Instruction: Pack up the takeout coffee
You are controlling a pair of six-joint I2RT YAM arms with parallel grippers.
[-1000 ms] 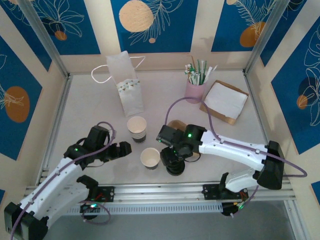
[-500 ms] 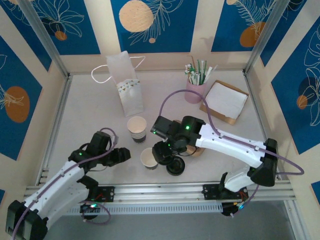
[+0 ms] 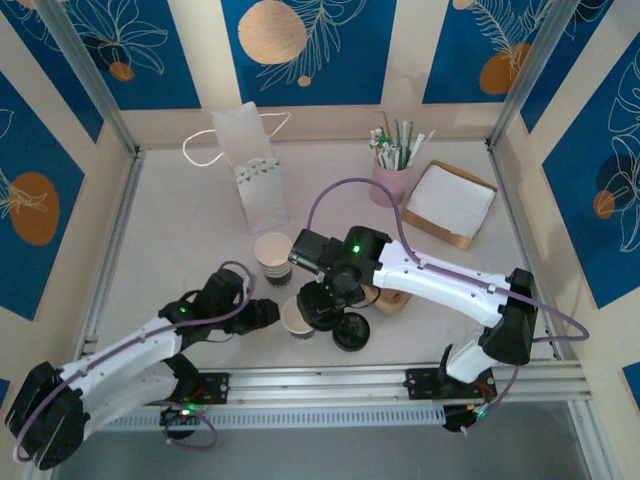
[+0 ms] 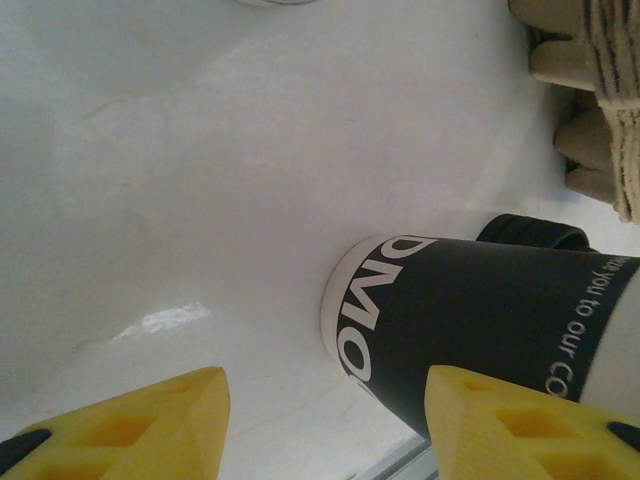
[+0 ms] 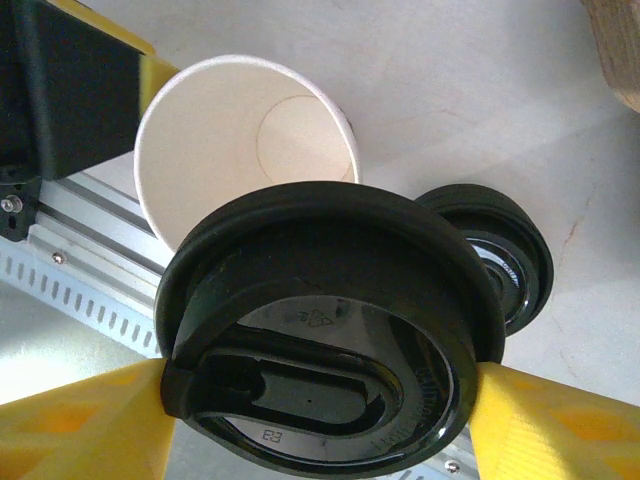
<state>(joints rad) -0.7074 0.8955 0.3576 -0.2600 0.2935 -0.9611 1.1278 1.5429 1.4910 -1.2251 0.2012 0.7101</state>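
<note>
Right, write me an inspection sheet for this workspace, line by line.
Surface: white table, no spills seen.
Job's things: near paper cup, open and upright; far paper cup, open and upright; white paper bag standing behind them.
Clutter: spare black lid; pulp cup carrier; pink straw cup; napkin box.
Grippers: left gripper open, fingers just short of the near cup; right gripper shut on a black lid above that cup.
Cables: purple cables loop off each arm, nothing snagged.
Surroundings: blue floral panels; aluminium frame posts.
</note>
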